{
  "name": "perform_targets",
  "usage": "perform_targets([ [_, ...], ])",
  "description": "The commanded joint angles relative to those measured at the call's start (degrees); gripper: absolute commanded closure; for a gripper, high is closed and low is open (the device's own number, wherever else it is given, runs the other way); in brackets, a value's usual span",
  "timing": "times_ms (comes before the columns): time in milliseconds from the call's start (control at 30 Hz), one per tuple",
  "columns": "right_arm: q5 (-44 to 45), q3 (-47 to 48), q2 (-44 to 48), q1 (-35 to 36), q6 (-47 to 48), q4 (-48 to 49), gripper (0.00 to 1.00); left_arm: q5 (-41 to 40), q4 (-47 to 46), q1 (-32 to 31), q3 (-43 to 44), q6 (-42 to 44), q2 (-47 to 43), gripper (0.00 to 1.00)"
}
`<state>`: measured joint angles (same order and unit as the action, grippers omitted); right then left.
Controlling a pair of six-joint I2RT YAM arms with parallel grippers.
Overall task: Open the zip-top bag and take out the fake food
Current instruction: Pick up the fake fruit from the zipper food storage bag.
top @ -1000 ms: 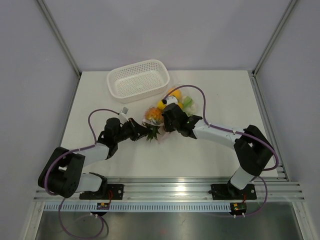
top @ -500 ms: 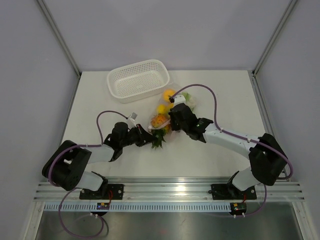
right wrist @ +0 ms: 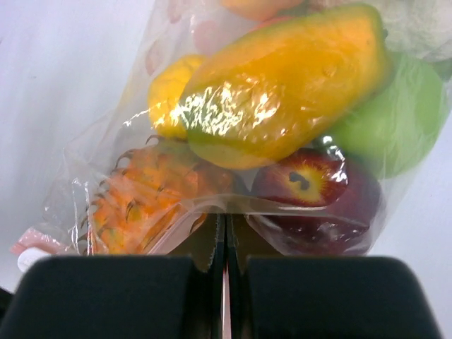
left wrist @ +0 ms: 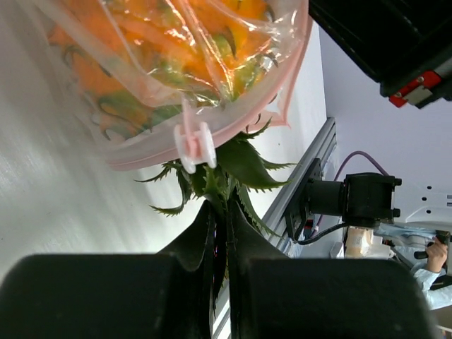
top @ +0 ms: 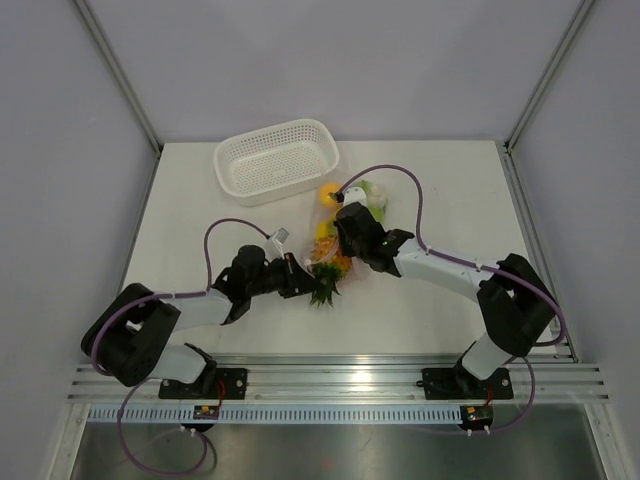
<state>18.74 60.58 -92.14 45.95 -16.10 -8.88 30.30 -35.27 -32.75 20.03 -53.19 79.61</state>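
Now on the table (top: pixel 440 190) the zip-top bag (right wrist: pixel 106 148) lies centrally, fake food (right wrist: pixel 282 78) inside. The right gripper (right wrist: pixel 226 219) pinches its film; the left gripper (left wrist: pixel 220 212) clamps the pineapple crown (left wrist: pixel 233 166) poking out. The removal seems underway, and next calls for drawing the pineapple clear.

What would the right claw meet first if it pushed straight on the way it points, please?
The right claw is shut on the zip-top bag; straight ahead, probably the pineapple and dark red piece inside it, though depth is unclear.

L jaws prob. nipping pineapple leaves (left wrist: pixel 240 166); bag (left wrist: pixel 141 85) above.
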Motion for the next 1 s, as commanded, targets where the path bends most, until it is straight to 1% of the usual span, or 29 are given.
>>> perform_targets([
  [0, 2.27, 2.70, -2.25, -2.53, -0.95, 0.45, 1.00, 5.20, 1.42, -1.00, 2.64, 2.56, -3.41, 1.00],
  [133, 2.26, 3.05, -3.75, -5.34, -2.44, 0.27, 1.00, 2.93, 5.99, -0.74, 5.19, 3.88, -3.77, 1.00],
  [267, 5.59, 4.46, -4.45, -7.02, -4.20, -0.78, 1.00, 3.09, 7.06, 0.58, 11.06, 2.40, -0.26, 1.00],
  [367, 8.05, 4.55, -3.93, -8.51, -5.43, -1.39, 1.00, 4.94, 8.19, 1.37, 14.85, 1.95, 3.26, 1.00],
  [400, 8.24, 4.38, -3.49, -9.12, -5.78, -1.31, 1.00, 5.11, 8.46, 1.55, 17.12, 1.95, 3.88, 1.00],
  [500, 7.36, 4.29, -3.66, -12.19, -7.54, -1.40, 1.00, 6.34, 10.48, 1.55, 19.60, 2.91, 4.76, 1.00],
  [633, 5.17, 7.18, -6.82, -15.54, -8.69, -1.75, 1.00, 13.18, 11.44, 1.46, 22.24, 3.62, 5.38, 1.00],
  [667, 5.08, 9.28, -8.57, -16.24, -8.95, -2.10, 1.00, 13.38, 12.14, 1.46, 22.33, 4.14, 5.12, 1.00],
  [733, 5.16, 11.13, -10.25, -16.51, -8.78, -2.54, 1.00, 14.43, 10.84, 1.55, 22.24, 3.80, 5.02, 1.00],
  [833, 5.95, 14.65, -13.06, -16.77, -8.68, -3.85, 1.00, 16.62, 3.91, 1.90, 22.07, -0.15, 6.25, 1.00],
  [867, 5.87, 14.92, -13.50, -16.77, -8.69, -3.95, 1.00, 16.72, 1.02, 1.99, 22.15, -2.16, 6.60, 1.00],
  [967, 5.87, 13.70, -13.16, -17.21, -9.39, -3.43, 1.00, 15.22, -0.68, 2.17, 23.38, -3.32, 6.96, 1.00],
])
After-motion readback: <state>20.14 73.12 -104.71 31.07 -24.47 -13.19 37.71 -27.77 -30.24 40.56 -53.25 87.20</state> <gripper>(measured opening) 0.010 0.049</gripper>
